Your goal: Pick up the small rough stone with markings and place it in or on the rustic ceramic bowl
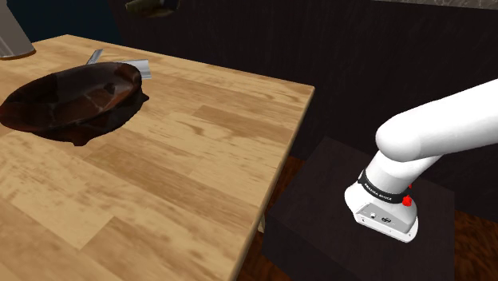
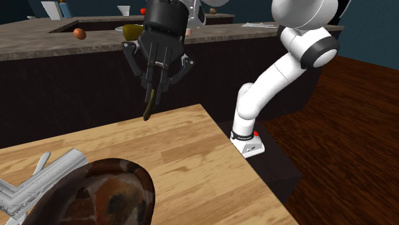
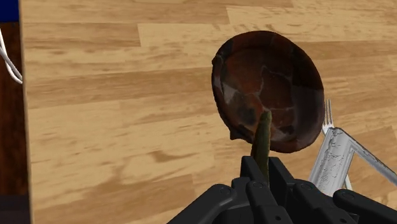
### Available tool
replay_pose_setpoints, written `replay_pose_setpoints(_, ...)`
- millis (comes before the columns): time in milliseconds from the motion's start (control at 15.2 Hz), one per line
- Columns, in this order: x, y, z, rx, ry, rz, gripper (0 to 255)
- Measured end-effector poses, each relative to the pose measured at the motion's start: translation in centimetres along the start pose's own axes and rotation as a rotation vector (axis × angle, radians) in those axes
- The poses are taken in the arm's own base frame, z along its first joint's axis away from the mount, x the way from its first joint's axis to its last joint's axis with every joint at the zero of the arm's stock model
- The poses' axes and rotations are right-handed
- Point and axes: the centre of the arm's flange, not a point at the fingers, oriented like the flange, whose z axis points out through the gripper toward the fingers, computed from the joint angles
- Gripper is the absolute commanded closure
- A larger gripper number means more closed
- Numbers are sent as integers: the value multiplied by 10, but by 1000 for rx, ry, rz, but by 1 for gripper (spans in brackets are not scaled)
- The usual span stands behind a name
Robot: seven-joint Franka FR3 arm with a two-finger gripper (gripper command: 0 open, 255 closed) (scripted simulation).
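Note:
My black gripper [image 2: 153, 82] hangs high above the wooden table [image 2: 185, 153], shut on a thin olive-green stone [image 2: 150, 105] that sticks down from between its fingertips. In the wrist view the stone [image 3: 262, 141] stands out from the clasping gripper [image 3: 263, 170] and overlaps the near rim of the bowl below. The bowl [image 3: 267, 83] is wide, shallow and dark reddish-brown with a cracked glaze. It sits at the far left of the table in the shoulder view [image 1: 72, 96] and at the lower left in the second exterior view [image 2: 96, 198].
A silvery angular metal piece [image 3: 337, 156] lies on the table against the bowl's far side [image 1: 120, 65] [image 2: 38, 182]. The table's edge [image 1: 279, 168] runs close to the dark stand [image 1: 335, 231]. A dark counter [image 2: 77, 51] with small items stands behind the table.

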Motion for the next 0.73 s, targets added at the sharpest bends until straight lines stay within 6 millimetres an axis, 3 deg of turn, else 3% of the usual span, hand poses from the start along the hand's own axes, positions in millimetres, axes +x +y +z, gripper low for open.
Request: replay_pose_setpoints(726,-79,-85,74,-4,7,0,255)
